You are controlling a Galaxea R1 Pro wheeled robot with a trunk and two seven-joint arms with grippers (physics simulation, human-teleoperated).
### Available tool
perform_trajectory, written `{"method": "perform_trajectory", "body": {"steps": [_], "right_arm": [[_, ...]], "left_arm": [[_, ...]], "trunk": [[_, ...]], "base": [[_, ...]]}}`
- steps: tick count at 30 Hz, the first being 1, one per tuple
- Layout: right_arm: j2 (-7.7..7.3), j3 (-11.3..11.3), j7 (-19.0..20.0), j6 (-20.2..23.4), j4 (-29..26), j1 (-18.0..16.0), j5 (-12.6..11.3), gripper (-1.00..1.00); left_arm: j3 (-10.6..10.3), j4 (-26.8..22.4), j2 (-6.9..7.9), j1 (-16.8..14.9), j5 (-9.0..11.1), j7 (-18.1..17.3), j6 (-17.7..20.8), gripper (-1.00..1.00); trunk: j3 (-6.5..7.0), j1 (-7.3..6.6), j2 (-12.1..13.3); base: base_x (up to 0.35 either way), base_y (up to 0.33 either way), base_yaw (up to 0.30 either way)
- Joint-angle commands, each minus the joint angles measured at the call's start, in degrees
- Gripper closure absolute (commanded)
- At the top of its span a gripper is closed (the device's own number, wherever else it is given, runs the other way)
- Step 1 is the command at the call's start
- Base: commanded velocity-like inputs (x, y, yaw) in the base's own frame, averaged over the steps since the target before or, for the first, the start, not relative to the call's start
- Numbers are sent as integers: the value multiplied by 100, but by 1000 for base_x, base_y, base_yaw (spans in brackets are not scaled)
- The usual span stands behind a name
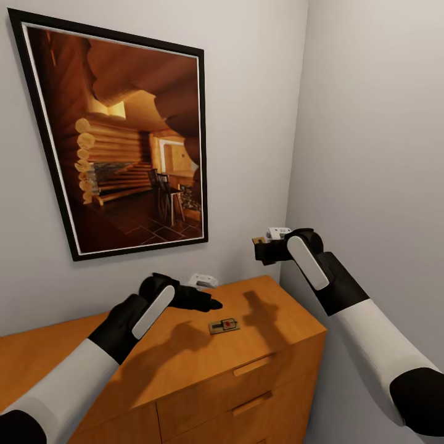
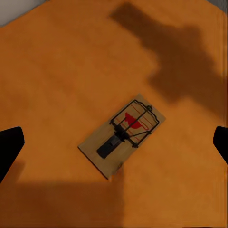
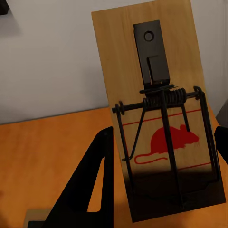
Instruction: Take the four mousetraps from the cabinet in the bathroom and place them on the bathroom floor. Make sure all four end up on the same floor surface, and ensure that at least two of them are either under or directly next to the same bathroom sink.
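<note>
One mousetrap (image 1: pixel 224 325) lies flat on the orange-brown cabinet (image 1: pixel 271 320) top, near its front right part; it is a small wood base with a red mouse print and dark wire (image 2: pixel 122 137). My left gripper (image 1: pixel 209 303) hovers just above the top, left of that trap, open, with its dark fingertips (image 2: pixel 9 145) wide apart on either side of the trap. My right gripper (image 1: pixel 261 250) is raised above the cabinet's right end, shut on a second mousetrap (image 3: pixel 159 118) held upright.
A large framed picture (image 1: pixel 123 142) of a log-cabin room hangs on the wall behind the cabinet. A side wall (image 1: pixel 382 154) closes the corner right of the cabinet. Two drawer fronts with slot handles (image 1: pixel 250 365) face me below the top.
</note>
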Motion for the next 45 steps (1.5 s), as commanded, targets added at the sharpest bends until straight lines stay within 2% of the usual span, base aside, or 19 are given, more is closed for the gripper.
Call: {"method": "perform_trajectory", "body": {"steps": [1,4,7,17,22,24,28,31,40,45], "right_arm": [[-5,15,-49,6,-4,-7,-68,100],[-4,18,-47,6,-4,-7,-64,100],[-4,15,-45,6,-4,-7,-63,100],[3,14,-43,6,-4,-7,-64,100],[5,17,-43,6,-4,-7,-55,100],[4,13,-45,6,-4,-7,-52,100],[5,16,-50,6,-4,-7,-51,100],[5,19,-51,6,-4,-7,-51,100],[4,22,-51,6,-4,-7,-51,100],[-8,23,-51,6,-4,-7,-51,100]], "left_arm": [[-10,-3,0,-7,-60,-84,12,-100],[-10,1,-12,-7,-193,-338,6,-100],[-13,5,-15,-7,-239,-404,5,-100],[-24,26,-12,-7,-285,-531,3,-100],[-22,75,1,-7,-305,-797,-14,-100],[-14,87,10,-7,-439,-916,-22,-100],[-16,87,16,-7,-687,-948,-24,-100],[-18,68,17,-7,-794,-959,-25,-100],[-19,-24,26,-7,-868,-966,-25,-100],[-12,89,14,-7,-901,-962,-32,-100]], "trunk": [[-8,0,-5],[-8,0,-5],[-8,0,-5],[-8,0,-5],[-8,0,-5],[-8,0,-5],[-8,0,-5],[-8,0,-5],[-8,0,-5],[-8,0,-5]], "base": [[0,0,0],[0,0,0],[0,0,0],[0,0,-1],[0,0,-90],[0,0,-195],[0,0,-102],[0,0,-33],[0,0,-8],[0,0,-1]]}}
